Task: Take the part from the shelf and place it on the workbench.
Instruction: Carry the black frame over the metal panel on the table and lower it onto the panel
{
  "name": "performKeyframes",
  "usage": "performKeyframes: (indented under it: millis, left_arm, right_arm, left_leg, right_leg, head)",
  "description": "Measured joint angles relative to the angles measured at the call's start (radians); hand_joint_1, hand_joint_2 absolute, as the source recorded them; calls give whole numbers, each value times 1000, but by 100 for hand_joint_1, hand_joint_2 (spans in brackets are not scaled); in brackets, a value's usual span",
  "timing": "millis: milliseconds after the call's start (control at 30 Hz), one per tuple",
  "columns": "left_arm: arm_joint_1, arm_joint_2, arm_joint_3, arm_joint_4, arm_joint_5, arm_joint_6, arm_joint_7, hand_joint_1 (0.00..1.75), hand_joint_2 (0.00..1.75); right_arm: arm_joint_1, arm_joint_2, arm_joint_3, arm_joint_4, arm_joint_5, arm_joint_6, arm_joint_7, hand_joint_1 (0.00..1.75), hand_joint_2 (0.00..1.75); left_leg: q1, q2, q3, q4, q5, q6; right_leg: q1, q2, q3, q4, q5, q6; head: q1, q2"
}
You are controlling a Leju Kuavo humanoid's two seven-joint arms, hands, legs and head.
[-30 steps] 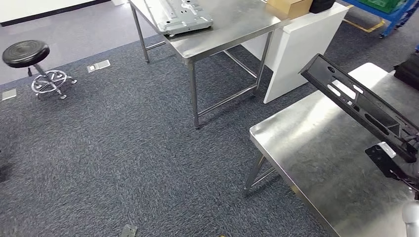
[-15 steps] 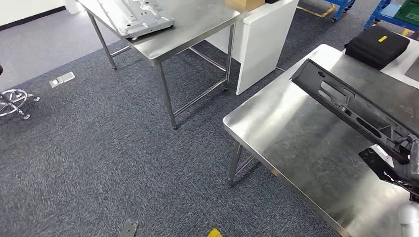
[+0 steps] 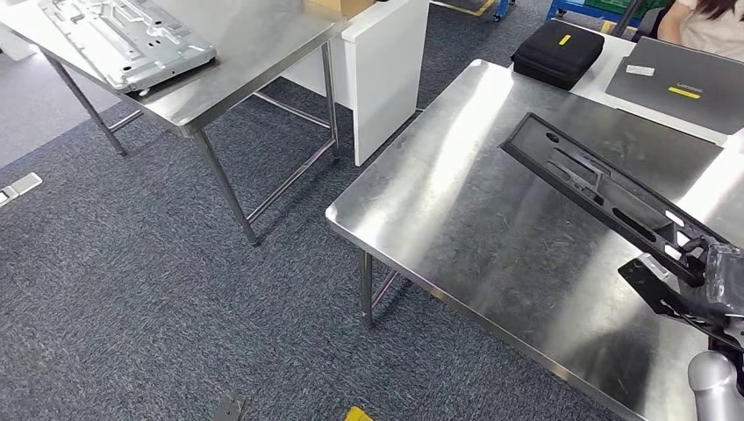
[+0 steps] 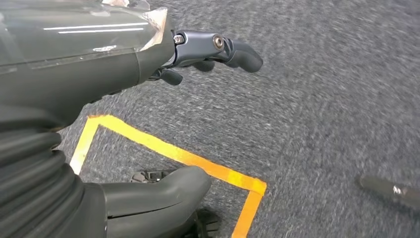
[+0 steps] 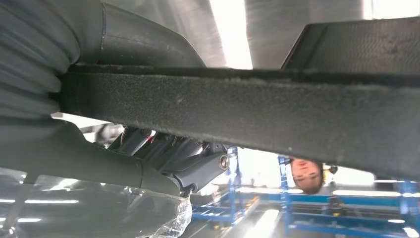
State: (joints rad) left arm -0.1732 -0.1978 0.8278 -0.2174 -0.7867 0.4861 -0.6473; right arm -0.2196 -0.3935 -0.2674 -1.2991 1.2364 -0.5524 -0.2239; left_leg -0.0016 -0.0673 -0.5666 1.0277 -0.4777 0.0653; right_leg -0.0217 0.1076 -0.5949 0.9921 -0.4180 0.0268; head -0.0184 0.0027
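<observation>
The steel workbench [image 3: 491, 219] is the largest thing, spreading from the centre of the head view out toward three and five o'clock, its brushed top bare and glaring under the lights. A second steel table [image 3: 237, 61] stands at eleven o'clock with a grey stamped plate [image 3: 132, 39] lying on it, and a white cabinet [image 3: 386, 70] sits between the two at twelve. Over the bench, from about two o'clock down to four, hangs the part [image 3: 605, 197]: a long black frame, moulded with ribs and cut-outs, tilted so its far end points up and away and its near end dips to the robot's right hand [image 3: 715, 281]. That hand has its fingers wrapped about the near end, and the right wrist view shows them curled under the frame's thick textured edge. The part looks stiff and fairly light, likely plastic, with a matt, grippy surface; held by one end, its length should lever against the fingers, so a hold nearer the middle rail would likely steady it better. A black case [image 3: 557, 53] rests at one o'clock beside a grey laptop [image 3: 684, 83]. The left hand [image 4: 198, 54] hangs over carpet, fingers loosely apart, holding nothing.
</observation>
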Motion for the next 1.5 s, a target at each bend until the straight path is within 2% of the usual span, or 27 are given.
performKeyframes:
  millis: [33, 100, 167, 233, 300, 333, 367, 400, 433, 467, 500, 533, 567, 600, 633, 667, 733, 767, 800, 833, 867, 933, 1000, 1033, 1133, 1200, 1500]
  left_arm:
    - [-1, 0, 0, 0, 1, 3, -1, 0, 175]
    - [-2, -2, 0, 0, 6, 8, -6, 0, 175]
    - [-3, -4, 1, 0, 11, 12, -15, 0, 175]
    - [0, -7, 1, 0, 11, 15, -24, 0, 175]
    - [3, -10, 0, 0, 6, 15, -28, 0, 175]
    - [4, -12, 0, 0, 2, 15, -30, 0, 175]
    - [5, -15, -1, 1, -3, 16, -32, 0, 175]
    - [5, -17, -3, 1, -7, 16, -33, 0, 175]
    - [4, -18, -5, 1, -9, 17, -34, 0, 175]
    - [4, -19, -7, 0, -10, 17, -34, 0, 175]
    - [3, -19, -8, 0, -11, 18, -35, 0, 175]
    - [3, -19, -9, 0, -12, 18, -35, 0, 175]
    - [2, -19, -10, 0, -12, 19, -35, 0, 175]
    - [2, -19, -10, 0, -14, 19, -34, 0, 175]
    - [1, -18, -11, 0, -16, 19, -33, 0, 175]
    - [1, -17, -12, 0, -19, 19, -32, 0, 175]
    - [1, -16, -14, 0, -22, 19, -30, 0, 175]
    - [1, -16, -14, 0, -23, 20, -29, 0, 175]
    - [1, -15, -14, 0, -24, 22, -27, 0, 175]
    - [1, -14, -15, 0, -26, 24, -27, 0, 175]
    - [1, -14, -15, 0, -28, 26, -26, 0, 175]
    - [-1, -12, -16, 0, -36, 28, -26, 0, 175]
    - [-5, -9, -20, 0, -43, 29, -27, 0, 175]
    - [-7, -9, -22, 0, -47, 28, -27, 0, 175]
    - [-10, -11, -31, 0, -57, 29, -26, 0, 175]
    - [-11, -10, -36, 0, -63, 31, -25, 0, 175]
    - [-15, -12, -56, 0, -91, 28, -17, 0, 175]
  right_arm:
    - [0, 0, 1, 1, 0, 0, -2, 175, 175]
    - [0, -5, 5, 5, -1, 3, -7, 175, 175]
    - [-7, -17, 10, 12, -3, 8, -12, 175, 175]
    - [-26, -25, 16, 26, -7, 15, -18, 175, 175]
    - [-47, -30, 26, 50, -13, 22, -27, 175, 175]
    - [-57, -34, 32, 65, -15, 24, -32, 175, 175]
    - [-67, -40, 39, 80, -15, 26, -36, 175, 175]
    - [-76, -45, 45, 92, -16, 28, -39, 175, 175]
    - [-86, -49, 50, 104, -16, 29, -41, 175, 175]
    - [-96, -52, 56, 113, -17, 30, -43, 175, 175]
    - [-103, -54, 60, 120, -18, 30, -44, 175, 175]
    - [-109, -54, 64, 127, -21, 31, -46, 175, 175]
    - [-113, -56, 68, 134, -27, 33, -49, 175, 175]
    - [-115, -57, 71, 141, -37, 37, -56, 175, 175]
    - [-120, -59, 76, 150, -51, 45, -67, 175, 175]
    - [-130, -61, 82, 162, -69, 56, -80, 175, 175]
    - [-169, -63, 106, 198, -101, 80, -112, 175, 175]
    - [-197, -63, 123, 224, -111, 89, -126, 175, 175]
    - [-227, -62, 142, 255, -116, 94, -137, 175, 175]
    - [-256, -61, 162, 287, -114, 96, -143, 175, 175]
    - [-288, -59, 183, 319, -110, 97, -145, 175, 175]
    - [-347, -53, 227, 380, -94, 96, -143, 175, 175]
    - [-404, -43, 271, 438, -77, 92, -138, 175, 175]
    - [-429, -37, 292, 464, -68, 89, -136, 175, 175]
    - [-477, -13, 353, 533, -44, 74, -129, 175, 175]
    - [-497, 8, 389, 573, -29, 60, -121, 175, 175]
    - [-555, 95, 489, 682, 10, 23, -109, 175, 175]
  left_leg:
    - [-3, 2, 4, -9, 0, 2]
    - [-5, 26, 7, -20, 10, 7]
    - [-4, 49, 13, -42, 25, 17]
    - [-4, 74, 13, -54, 35, 23]
    - [-4, 101, 10, -54, 35, 23]
    - [-3, 115, 8, -53, 35, 22]
    - [-2, 128, 8, -51, 34, 19]
    - [0, 139, 7, -47, 32, 15]
    - [-2, 151, 6, -41, 27, 8]
    - [-4, 161, 6, -34, 21, 0]
    - [-8, 171, 8, -29, 16, -8]
    - [-13, 181, 9, -25, 11, -13]
    - [-14, 191, 11, -24, 7, -17]
    - [-12, 200, 11, -23, 4, -20]
    - [-8, 192, 8, -14, -4, -24]
    - [-2, 169, -2, 10, -24, -29]
    - [6, 101, -48, 115, -89, -38]
    - [6, 79, -83, 186, -124, -40]
    - [6, 70, -114, 243, -143, -40]
    - [6, 66, -132, 270, -143, -37]
    - [5, 65, -132, 260, -123, -31]
    - [0, 61, -79, 133, -45, -10]
    - [-8, 59, -27, 18, 8, 9]
    - [-11, 59, -18, -6, 17, 5]
    - [-14, 58, -22, -13, 25, -16]
    - [-17, 54, -27, -13, 29, -8]
    - [-21, 49, -30, -12, 33, -5]
  right_leg:
    - [-1, 10, -3, -1, 3, 5]
    - [3, 24, -12, -6, 10, 16]
    - [8, -19, -36, 29, -10, 17]
    - [6, -80, -94, 145, -66, 12]
    - [0, -96, -149, 267, -109, 21]
    - [-4, -99, -153, 284, -110, 31]
    - [-8, -105, -133, 254, -96, 44]
    - [-13, -120, -92, 186, -72, 58]
    - [-15, -150, -49, 110, -50, 67]
    - [-13, -174, -13, 48, -32, 70]
    - [-10, -190, 7, 13, -23, 64]
    - [-7, -194, 11, 3, -21, 55]
    - [-6, -179, 10, 5, -19, 45]
    - [-11, -165, 8, 6, -17, 36]
    - [-15, -153, 5, 7, -15, 29]
    - [-18, -142, 3, 7, -12, 20]
    - [-18, -121, -3, 7, -6, 4]
    - [-15, -110, -6, 7, -4, -1]
    - [-12, -98, -9, 8, -2, -5]
    - [-8, -86, -10, 8, -1, -6]
    - [-4, -76, -11, 8, 0, -8]
    - [2, -62, -10, 8, 2, -10]
    - [9, -54, -12, 9, 5, -7]
    - [12, -52, -13, 10, 5, -7]
    - [16, -55, -19, 12, 6, -5]
    - [14, -58, -22, 11, 9, -1]
    - [12, -62, -24, 11, 12, 3]
  head:
    - [1, 0]
    - [-1, 0]
    - [2, 0]
    - [8, 0]
    - [11, 0]
    - [12, 0]
    - [13, 0]
    - [13, 0]
    - [15, 0]
    - [17, 0]
    - [18, 0]
    - [16, 0]
    - [13, 0]
    - [10, 0]
    - [8, 0]
    - [7, 0]
    - [4, 0]
    - [1, 0]
    - [-1, 0]
    - [-2, 0]
    - [-3, 0]
    - [-3, 0]
    - [0, 0]
    - [2, 0]
    - [2, 0]
    - [2, 0]
    - [2, 0]
